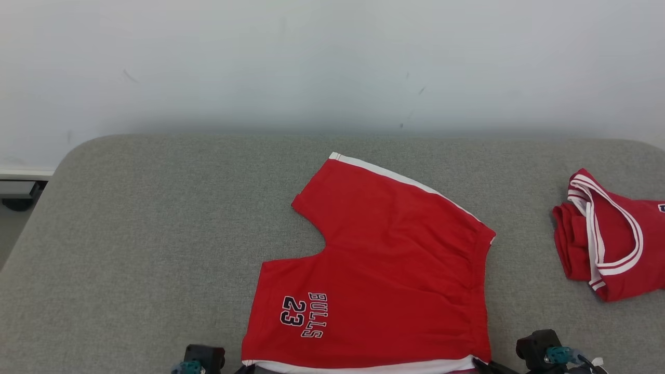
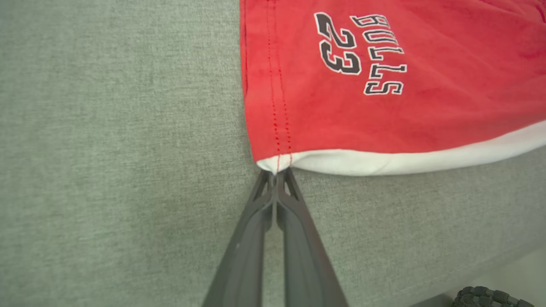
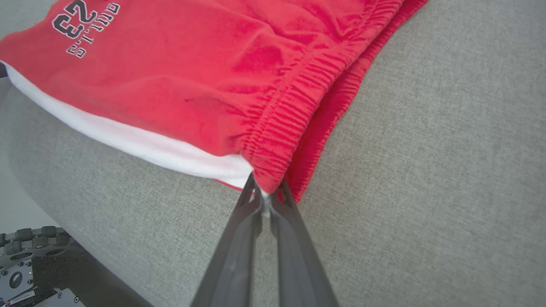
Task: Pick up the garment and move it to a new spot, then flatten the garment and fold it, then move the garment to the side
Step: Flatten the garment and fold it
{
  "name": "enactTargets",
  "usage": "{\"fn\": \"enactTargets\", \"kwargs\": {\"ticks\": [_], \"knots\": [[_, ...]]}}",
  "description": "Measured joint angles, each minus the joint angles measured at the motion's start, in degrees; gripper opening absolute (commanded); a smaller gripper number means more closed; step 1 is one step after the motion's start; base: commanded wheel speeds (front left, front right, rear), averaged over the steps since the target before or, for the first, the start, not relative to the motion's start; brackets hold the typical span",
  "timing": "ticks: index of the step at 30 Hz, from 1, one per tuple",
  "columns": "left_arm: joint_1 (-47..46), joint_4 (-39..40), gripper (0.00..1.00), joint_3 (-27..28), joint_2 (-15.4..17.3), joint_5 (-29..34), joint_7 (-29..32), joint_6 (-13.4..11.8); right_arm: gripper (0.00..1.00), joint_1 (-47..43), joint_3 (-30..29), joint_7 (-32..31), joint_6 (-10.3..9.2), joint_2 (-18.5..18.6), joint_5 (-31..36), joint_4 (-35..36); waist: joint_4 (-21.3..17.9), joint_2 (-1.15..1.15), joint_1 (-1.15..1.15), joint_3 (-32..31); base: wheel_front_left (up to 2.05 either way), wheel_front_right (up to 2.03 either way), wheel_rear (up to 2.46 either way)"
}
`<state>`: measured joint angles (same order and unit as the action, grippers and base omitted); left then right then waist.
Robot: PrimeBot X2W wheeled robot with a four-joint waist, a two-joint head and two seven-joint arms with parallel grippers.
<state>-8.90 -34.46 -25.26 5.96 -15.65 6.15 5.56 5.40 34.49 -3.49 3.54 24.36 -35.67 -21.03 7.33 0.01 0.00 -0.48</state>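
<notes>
**Three Cameras Around One Pair of Shorts**

The head camera looks forward and down from above the near side of the red fabric shorts with white side stripes (image 1: 384, 270). It stands far enough back to take in the grey cloth-covered surface (image 1: 130, 234) around them and the pale wall (image 1: 332, 62) behind. The left wrist camera sits low and close at the shorts' leg-hem corner, looking along the left gripper (image 2: 276, 174). The right wrist camera, equally close, faces their waistband corner along the right gripper (image 3: 265, 189). All three share the black "BULLS 23" print (image 1: 304, 314).

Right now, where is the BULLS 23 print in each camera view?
Head view: BULLS 23 print at lower centre, on the red shorts.
Left wrist view: print upper right of centre.
Right wrist view: print in the top left corner.
Shared landmark: the white stripe along the shorts' edge beside the print.
</notes>
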Motion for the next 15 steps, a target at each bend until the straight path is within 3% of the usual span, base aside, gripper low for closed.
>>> {"fn": "enactTargets", "kwargs": {"ticks": [15], "knots": [[1.4,9.9,0.0,0.5,4.1,1.2,-4.7,0.0,0.0,-2.4,-4.7,2.5,1.34,1.2,-6.3,7.3,-0.9,0.0,0.0,-0.3,0.0,0.0,0.0]]}}
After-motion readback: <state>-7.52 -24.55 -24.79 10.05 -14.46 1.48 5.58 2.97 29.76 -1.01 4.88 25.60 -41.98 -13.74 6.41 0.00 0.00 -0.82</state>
